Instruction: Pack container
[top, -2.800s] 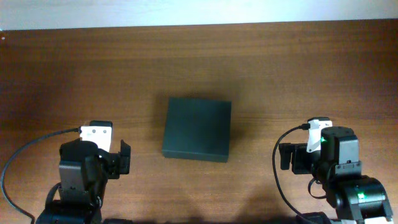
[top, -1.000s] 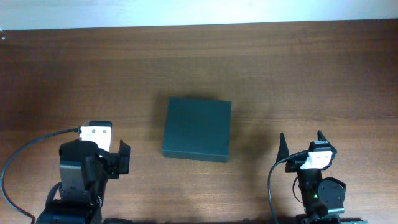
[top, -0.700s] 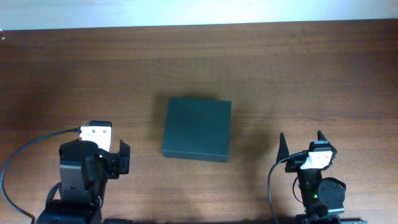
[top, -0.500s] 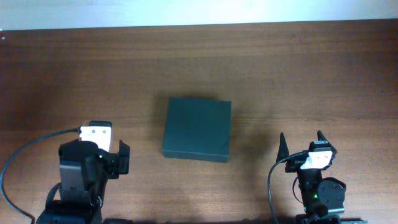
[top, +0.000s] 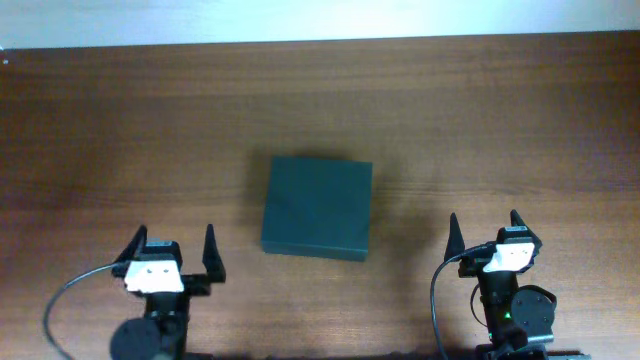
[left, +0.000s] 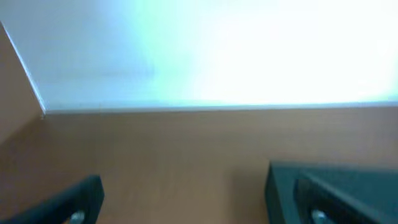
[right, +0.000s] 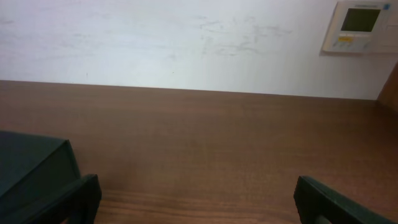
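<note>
The container (top: 317, 207) is a dark green-black box with its lid shut, lying in the middle of the wooden table. My left gripper (top: 172, 243) is open and empty near the front edge, left of the container. My right gripper (top: 484, 227) is open and empty near the front edge, right of it. In the left wrist view the container (left: 292, 186) shows at the lower right, partly behind my right finger, between open fingers (left: 199, 208). In the right wrist view the container's corner (right: 31, 162) shows at the lower left, beside the open fingers (right: 199, 202).
A white wall (right: 186, 37) runs behind the table's far edge, with a wall thermostat (right: 362, 25) at the upper right. Bare brown tabletop (top: 450, 110) surrounds the container.
My left arm has swung so its gripper now points forward with fingers spread. The right arm and the container have not moved in the last second.
</note>
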